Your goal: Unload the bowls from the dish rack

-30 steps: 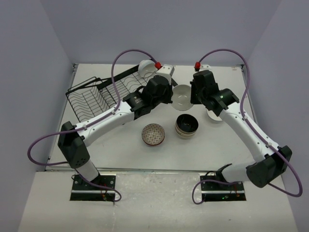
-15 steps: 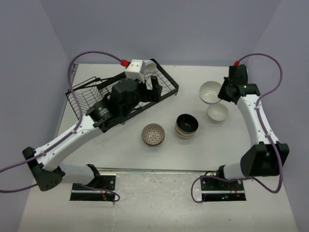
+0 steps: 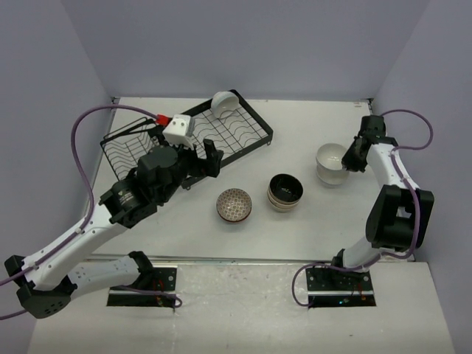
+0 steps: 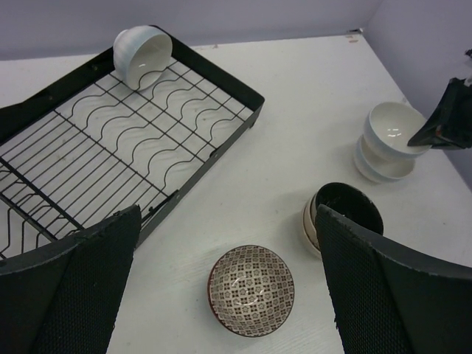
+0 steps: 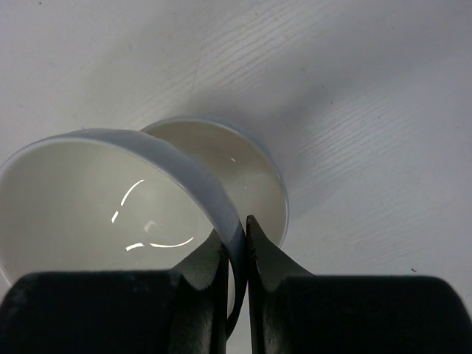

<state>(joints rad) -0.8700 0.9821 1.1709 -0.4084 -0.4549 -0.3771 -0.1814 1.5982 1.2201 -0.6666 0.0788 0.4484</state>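
The black wire dish rack (image 3: 259, 118) lies at the back left, and one white bowl (image 3: 223, 100) leans on its side in the far corner (image 4: 144, 55). My left gripper (image 3: 199, 159) hangs open and empty over the rack's near edge (image 4: 227, 221). On the table stand a patterned bowl (image 3: 234, 204) and a stack of tan bowls with dark insides (image 3: 285, 192). At the right, my right gripper (image 3: 348, 162) is shut on the rim of a white bowl (image 5: 96, 214). That bowl is held tilted just above another white bowl (image 5: 251, 166).
The rack's wire basket section (image 3: 129, 151) sits at the far left near the wall. Purple cables loop from both arms. The right arm's forearm folds back close to the right wall. The patterned bowl (image 4: 251, 289) lies nearer the camera than the left fingers and to their right.
The left gripper opened and drew back from the table's middle to the rack's near side. The right arm carried the white bowl to the right and lowered it toward the other white bowl.
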